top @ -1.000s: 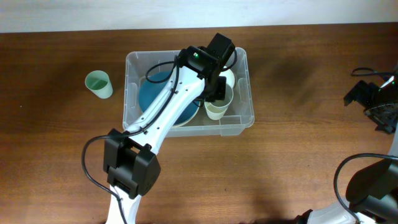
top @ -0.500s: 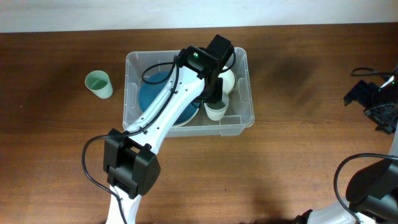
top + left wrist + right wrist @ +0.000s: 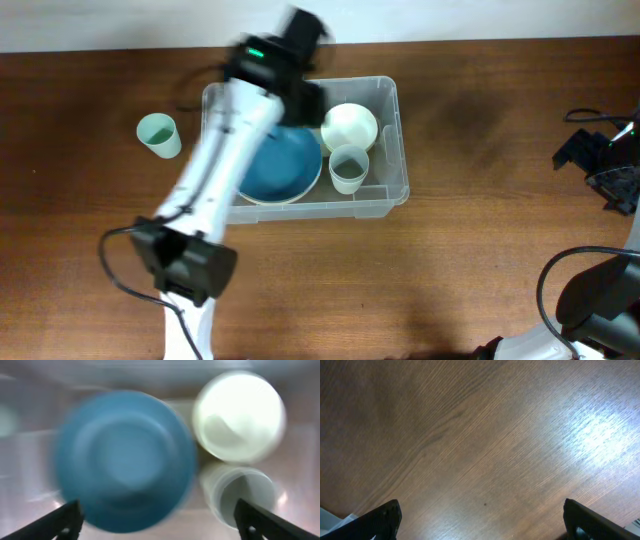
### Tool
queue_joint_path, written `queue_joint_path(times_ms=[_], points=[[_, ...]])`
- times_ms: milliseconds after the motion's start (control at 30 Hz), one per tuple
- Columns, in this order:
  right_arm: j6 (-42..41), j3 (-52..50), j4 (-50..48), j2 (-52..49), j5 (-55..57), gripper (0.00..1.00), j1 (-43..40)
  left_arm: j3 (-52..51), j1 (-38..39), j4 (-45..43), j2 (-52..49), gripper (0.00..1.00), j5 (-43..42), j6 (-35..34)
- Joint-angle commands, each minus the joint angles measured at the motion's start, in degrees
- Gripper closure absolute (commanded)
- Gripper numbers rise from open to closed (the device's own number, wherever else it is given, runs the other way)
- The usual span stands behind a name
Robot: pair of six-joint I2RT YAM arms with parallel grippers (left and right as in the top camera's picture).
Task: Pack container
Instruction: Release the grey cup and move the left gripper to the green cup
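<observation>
The clear plastic container (image 3: 385, 204) sits mid-table. Inside it lie a blue bowl (image 3: 282, 166) on the left, a cream bowl (image 3: 349, 127) at the back right and a pale green cup (image 3: 347, 169) upright at the front right. My left gripper (image 3: 304, 100) hovers, motion-blurred, over the container's back edge. In the left wrist view the left gripper (image 3: 160, 525) is open and empty above the blue bowl (image 3: 125, 460), the cream bowl (image 3: 239, 415) and the cup (image 3: 242, 492). My right gripper (image 3: 482, 525) is open over bare wood.
A second green cup (image 3: 158, 134) stands on the table left of the container. The right gripper (image 3: 590, 158) rests at the table's far right edge. The left arm (image 3: 215, 170) slants across the container's left side.
The left gripper has opened and let go of the pale green cup, which now stands in the container. The arm has lifted and swung left and back. The right arm is still.
</observation>
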State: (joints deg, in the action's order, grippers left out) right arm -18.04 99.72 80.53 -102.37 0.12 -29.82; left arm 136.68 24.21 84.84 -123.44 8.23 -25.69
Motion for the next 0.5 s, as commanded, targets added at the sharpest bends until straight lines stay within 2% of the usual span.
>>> queue_joint_path(times_ms=[0, 133, 233, 467], points=[[-0.46, -0.09, -0.02, 0.59, 0.11, 0.01, -0.20, 3.80, -10.60, 1.64, 0.35, 0.01, 2.95, -0.24], [-0.46, -0.09, -0.02, 0.59, 0.11, 0.01, -0.20, 2.75, -21.94, 1.77, -1.36, 0.01, 2.45, -2.64], [-0.46, -0.09, -0.04, 0.59, 0.09, 0.01, -0.20, 2.75, -29.22, 0.59, -4.79, 0.01, -1.84, -3.65], [-0.46, -0.09, -0.02, 0.59, 0.09, 0.01, -0.20, 2.75, -36.57, 0.83, -11.80, 0.01, -3.30, -3.58]])
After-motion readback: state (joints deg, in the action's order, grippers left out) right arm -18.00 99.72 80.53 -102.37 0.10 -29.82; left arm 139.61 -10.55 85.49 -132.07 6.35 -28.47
